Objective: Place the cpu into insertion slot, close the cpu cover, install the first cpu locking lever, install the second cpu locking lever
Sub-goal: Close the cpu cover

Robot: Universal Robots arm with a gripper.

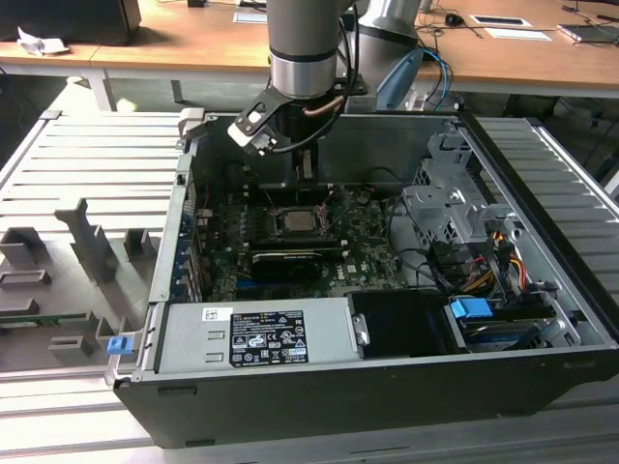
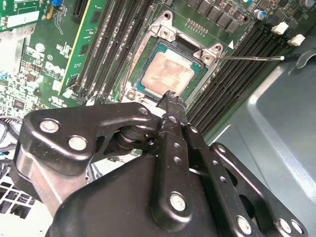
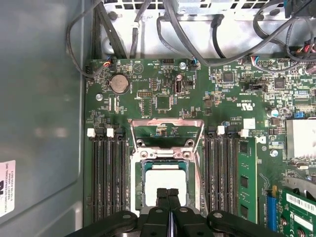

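1. The gripper (image 3: 168, 192) has its two black fingers pressed together. Nothing is held between them.
2. The cpu (image 3: 165, 183) already lies flat in the insertion slot (image 3: 142, 180). Its pale metal face points up.
3. In the exterior view, the slot is in the middle of the green motherboard (image 1: 372, 253), inside the open computer case (image 1: 542, 242). The gripper hangs right over it.
4. The cpu cover (image 3: 166, 121) is tipped up and open. You can see green board through its hole. It is not lying on the cpu.
5. In both wrist views the fingertips sit just above one edge of the cpu. The open cover stands at the other edge, so it is straight across the cpu from the fingertips. I think this matters most for shutting the cover.
6. A thin metal lever (image 2: 249, 58) sticks out sideways from a corner of the slot, over the long black memory slots (image 2: 237, 74). It does not look hooked down.
7. So the first job looks done. The cover and the levers are not done yet.
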